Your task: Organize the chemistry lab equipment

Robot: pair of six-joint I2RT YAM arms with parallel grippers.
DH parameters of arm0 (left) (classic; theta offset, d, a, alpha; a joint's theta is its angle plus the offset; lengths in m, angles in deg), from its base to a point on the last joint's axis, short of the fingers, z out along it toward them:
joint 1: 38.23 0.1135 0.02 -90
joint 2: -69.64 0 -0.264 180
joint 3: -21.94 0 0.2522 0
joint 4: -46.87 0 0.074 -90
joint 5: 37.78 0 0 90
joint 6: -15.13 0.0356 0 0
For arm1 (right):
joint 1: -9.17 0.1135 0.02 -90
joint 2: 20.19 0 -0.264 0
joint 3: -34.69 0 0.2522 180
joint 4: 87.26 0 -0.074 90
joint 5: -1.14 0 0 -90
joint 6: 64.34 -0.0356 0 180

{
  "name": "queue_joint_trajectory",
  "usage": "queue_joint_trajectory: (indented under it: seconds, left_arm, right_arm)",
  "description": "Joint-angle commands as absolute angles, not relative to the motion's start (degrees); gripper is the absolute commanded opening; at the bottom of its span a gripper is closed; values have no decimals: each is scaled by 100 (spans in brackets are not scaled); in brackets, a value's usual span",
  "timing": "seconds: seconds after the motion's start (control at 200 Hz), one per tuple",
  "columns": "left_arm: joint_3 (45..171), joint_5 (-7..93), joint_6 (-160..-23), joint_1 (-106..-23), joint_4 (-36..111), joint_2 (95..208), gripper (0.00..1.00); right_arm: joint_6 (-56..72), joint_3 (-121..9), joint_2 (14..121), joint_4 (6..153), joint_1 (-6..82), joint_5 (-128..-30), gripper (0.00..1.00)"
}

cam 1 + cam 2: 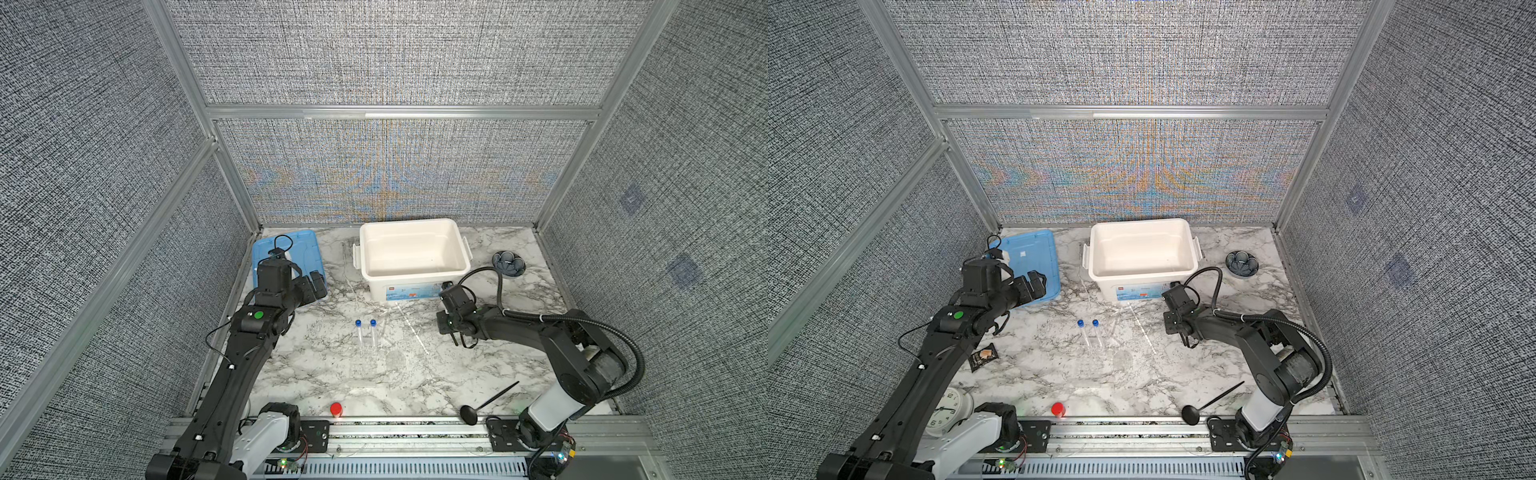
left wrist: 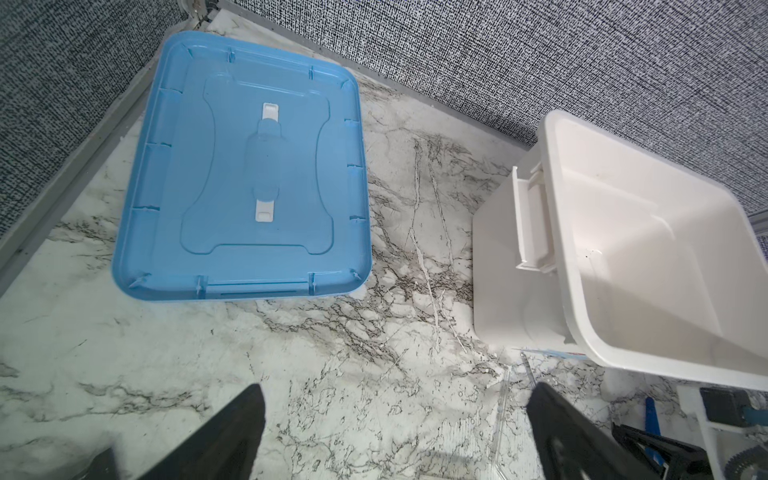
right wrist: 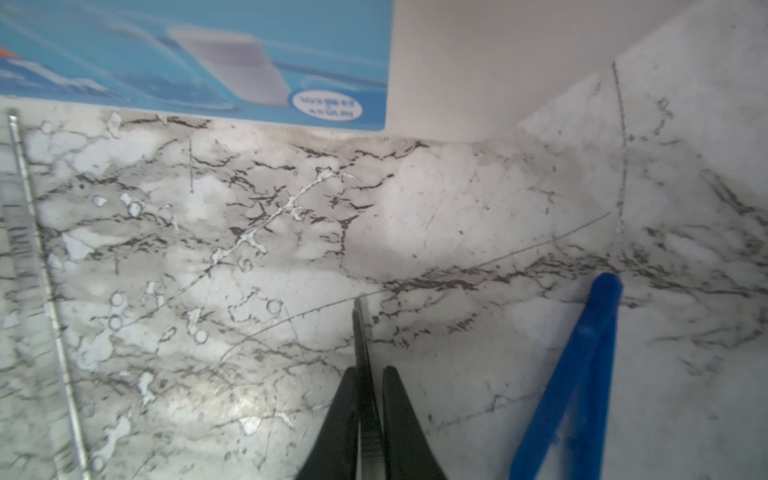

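Right wrist view, up close: catches the right gripper (image 3: 370, 370) pinched almost fully together on the silver tweezers (image 3: 360, 336), gripped on edge as a thin grey strip poking out past the fingertips over the marble table (image 3: 457, 216). Cannot tell about contact between tweezer tip and table. Finds the dark blue forceps (image 3: 582, 374) lying just beside that gripper, apart from it, and a thin clear dropper (image 3: 37, 270) farther off on the other side, printed with fine marks. Shows the white bin (image 3: 457, 62) close ahead, blue label facing the camera.

Left wrist view: shows the left gripper (image 2: 398, 387) spread wide (nothing between the fingers), hanging over bare table between the blue lid (image 2: 249, 166) and the white bin.

Both top views: place the two blue-capped tubes (image 1: 358, 323) side by side mid-table, caps toward the bin, well apart from both grippers. Show the same clear dropper (image 1: 411, 328) lying slantwise between the tubes and the right gripper. Show the bin open too, with the lid flat on the table near the far left corner.
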State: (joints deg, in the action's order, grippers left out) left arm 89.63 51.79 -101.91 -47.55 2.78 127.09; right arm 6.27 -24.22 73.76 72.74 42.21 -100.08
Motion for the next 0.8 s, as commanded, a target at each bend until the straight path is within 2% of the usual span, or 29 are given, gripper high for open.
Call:
queue_joint_trajectory:
  seconds: [0.0,0.16,0.405,0.62,0.795]
  left_arm:
    - [8907,5160,-10228,-4758,351,12667,99]
    - [8925,4868,-10419,-4763,318,12676,99]
    - [9269,3604,-11123,-4852,458,13317,94]
    - [9477,3973,-11345,-5551,587,13707,92]
    - [9760,3885,-11328,-5840,639,14337,85]
  right_arm:
    - [691,-2398,7265,7176,4237,-9968,9]
    - [711,-2425,6928,6876,4331,-9991,7]
    - [302,-2192,5780,6562,4600,-10282,6]
    - [-43,-2170,4524,6070,4648,-10562,6]
    - [137,-2613,3920,6068,4606,-10519,6]
